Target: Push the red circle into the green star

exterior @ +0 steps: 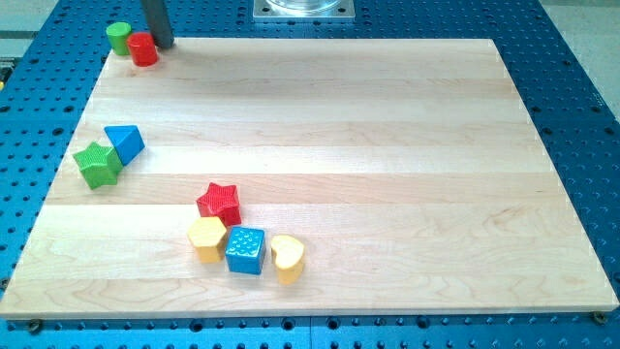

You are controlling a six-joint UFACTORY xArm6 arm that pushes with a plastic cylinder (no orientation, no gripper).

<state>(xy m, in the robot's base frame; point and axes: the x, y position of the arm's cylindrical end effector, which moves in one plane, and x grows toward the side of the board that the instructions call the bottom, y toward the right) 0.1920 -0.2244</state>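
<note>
The red circle (pixel 143 48) stands at the board's top left corner, touching a green circle (pixel 119 37) on its left. My tip (pixel 163 44) is right beside the red circle, on its right, at the board's top edge. The green star (pixel 98 163) lies far below, near the board's left edge, touching a blue triangle (pixel 126 143) on its upper right.
A cluster sits at the lower middle: a red star (pixel 220 203), a yellow hexagon (pixel 207 238), a blue cube (pixel 245 250) and a yellow heart (pixel 288 258). The wooden board (pixel 387 145) lies on a blue perforated table. A metal mount (pixel 304 10) is at the view's top.
</note>
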